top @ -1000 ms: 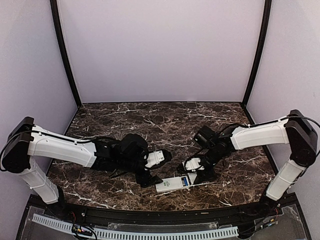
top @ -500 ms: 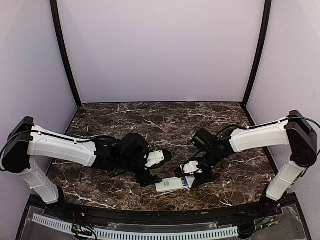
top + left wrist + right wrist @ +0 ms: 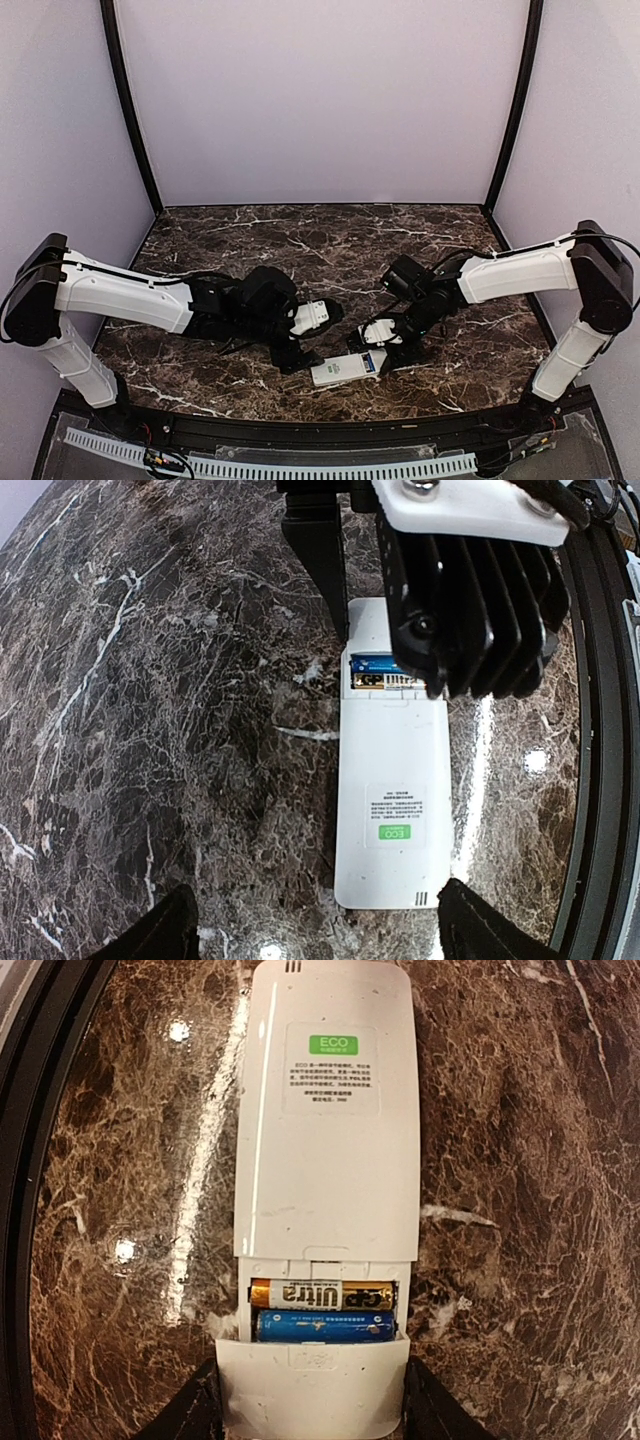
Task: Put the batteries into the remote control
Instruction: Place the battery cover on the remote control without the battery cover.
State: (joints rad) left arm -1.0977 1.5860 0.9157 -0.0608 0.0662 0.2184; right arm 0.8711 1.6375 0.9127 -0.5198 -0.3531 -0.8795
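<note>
White flat rectangular plastic remote control (image 3: 325, 1160), face down on the dark marble table (image 3: 520, 1160) beneath the spread left gripper (image 3: 320, 928) and just ahead of the right gripper (image 3: 312, 1402), which pinches the white battery cover (image 3: 312, 1385) beside two seated batteries (image 3: 322, 1310); judged light, stiff and slick, best gripped across its long edges.

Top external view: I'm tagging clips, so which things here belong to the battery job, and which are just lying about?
Job: remote control, gold battery, blue battery, right pincer, left pincer.
Lying about: no loose extras visible; only the marble table underneath.
</note>
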